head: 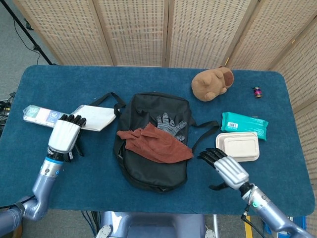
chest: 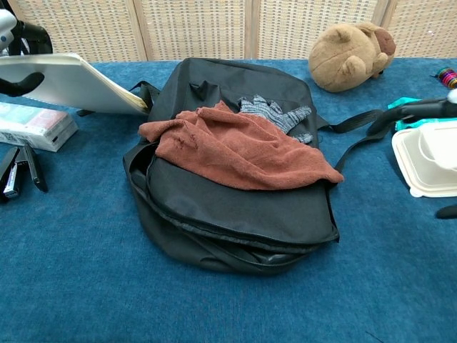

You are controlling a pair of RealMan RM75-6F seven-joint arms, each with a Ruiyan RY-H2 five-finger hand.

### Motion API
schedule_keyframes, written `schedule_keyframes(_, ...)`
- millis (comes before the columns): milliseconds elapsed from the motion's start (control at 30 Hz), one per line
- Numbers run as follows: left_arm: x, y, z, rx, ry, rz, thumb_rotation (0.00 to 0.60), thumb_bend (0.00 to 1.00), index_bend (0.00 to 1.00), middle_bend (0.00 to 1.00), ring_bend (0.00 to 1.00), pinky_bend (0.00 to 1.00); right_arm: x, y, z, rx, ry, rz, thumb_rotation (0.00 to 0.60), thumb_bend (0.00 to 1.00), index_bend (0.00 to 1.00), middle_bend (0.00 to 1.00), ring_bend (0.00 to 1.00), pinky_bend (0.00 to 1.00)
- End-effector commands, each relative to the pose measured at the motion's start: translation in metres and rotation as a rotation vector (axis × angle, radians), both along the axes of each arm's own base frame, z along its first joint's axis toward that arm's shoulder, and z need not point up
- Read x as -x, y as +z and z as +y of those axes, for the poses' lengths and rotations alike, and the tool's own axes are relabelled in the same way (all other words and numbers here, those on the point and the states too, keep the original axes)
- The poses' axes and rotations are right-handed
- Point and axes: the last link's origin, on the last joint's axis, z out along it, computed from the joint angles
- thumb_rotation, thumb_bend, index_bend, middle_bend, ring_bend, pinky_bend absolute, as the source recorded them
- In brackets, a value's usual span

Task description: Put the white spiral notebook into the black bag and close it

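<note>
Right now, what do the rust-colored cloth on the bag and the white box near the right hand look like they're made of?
The cloth looks like soft terry or microfiber: matte, fuzzy nap, loose folds. The white box looks like molded pulp or foam: matte off-white with rounded ridges, though which of the two is unclear.

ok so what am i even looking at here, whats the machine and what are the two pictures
It is a robot with two arms, each ending in a mechanical hand, working at a blue table. One picture looks down from its head; the other looks forward from its chest, lower and closer.

The left hand holds the white notebook lifted off the table. The right hand is empty, fingers spread, reaching toward the black bag.

A brown cloth and a grey glove lie on the bag. Around it are a plush toy, a teal packet, a white food box and a flat pack.
</note>
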Motion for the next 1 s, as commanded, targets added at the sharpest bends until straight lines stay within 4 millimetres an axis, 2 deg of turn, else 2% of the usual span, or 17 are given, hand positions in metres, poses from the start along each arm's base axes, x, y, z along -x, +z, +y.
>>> schedule_keyframes(33,-0.005,0.006,0.006,-0.01,0.004,0.011,0.6,0.45,0.71,0.65,0.55,0.6,-0.02,-0.016,-0.004,-0.053,0.016,-0.03,0.6,0.0,0.23,0.2,0.13,0.13)
schedule_keyframes(167,-0.007,0.013,0.01,-0.021,0.014,0.001,0.6,0.45,0.71,0.65,0.55,0.6,-0.038,-0.036,-0.007,-0.133,0.033,-0.046,0.6,0.0,0.26,0.25,0.16,0.16)
schedule_keyframes(467,-0.006,0.029,0.013,-0.054,0.027,-0.023,0.6,0.47,0.71,0.65,0.55,0.6,-0.072,-0.078,-0.011,-0.246,0.061,-0.096,0.6,0.0,0.28,0.27,0.17,0.17)
schedule_keyframes(700,-0.001,0.035,0.012,-0.064,0.042,-0.02,0.6,0.47,0.71,0.65,0.55,0.6,-0.092,-0.106,-0.02,-0.216,0.11,-0.089,0.6,0.0,0.28,0.26,0.17,0.17)
schedule_keyframes(1000,0.003,0.035,0.011,-0.061,0.042,-0.026,0.6,0.47,0.71,0.65,0.55,0.6,-0.103,-0.122,-0.029,-0.198,0.062,-0.102,0.6,0.0,0.27,0.26,0.17,0.17)
